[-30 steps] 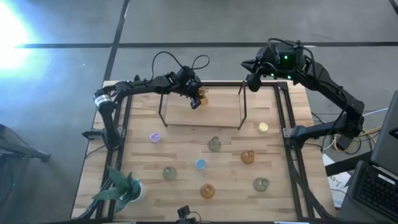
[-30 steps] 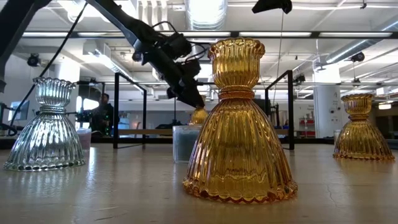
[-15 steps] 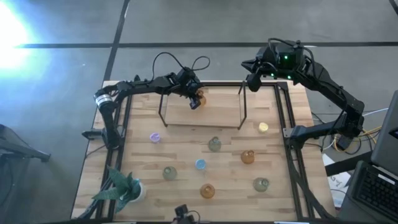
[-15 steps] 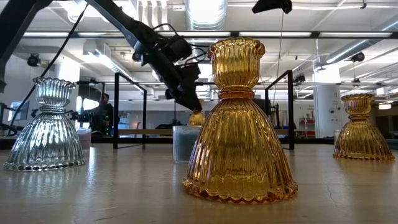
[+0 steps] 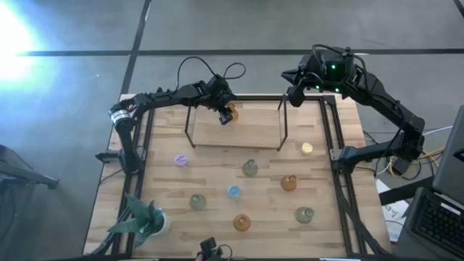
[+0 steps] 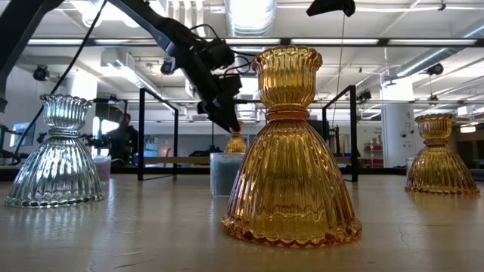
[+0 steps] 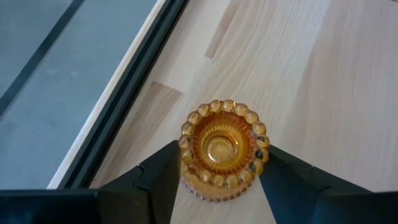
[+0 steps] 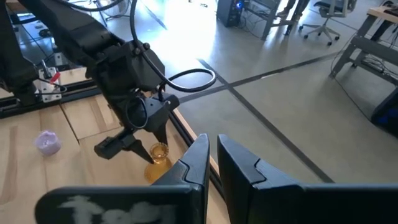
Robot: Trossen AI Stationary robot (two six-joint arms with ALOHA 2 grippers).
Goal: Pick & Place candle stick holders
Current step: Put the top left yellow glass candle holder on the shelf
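My left gripper is at the table's far edge, left of centre, part open around a small amber candle stick holder. The holder is upright with its mouth up, and it also shows in the low view and the right wrist view. My right gripper is raised over the far right corner, shut and empty. Several other holders stand on their bases on the wood: purple, yellow, grey-green, amber, blue. My left gripper has the amber holder's beaded upper cup between its two fingers, one on each side. The fingers slant down from above and from the table's left. The holder is upright below them. I cannot tell whether its base rests on the wood.
A black wire frame stands over the far middle of the table, right beside the small amber holder. More holders stand near the front: grey-green, amber, grey-green. A leafy plant in a white pot is at the near left corner.
My left gripper has gone a little toward the table's left and far edge with the amber holder, which has stayed upright between the opening fingers.
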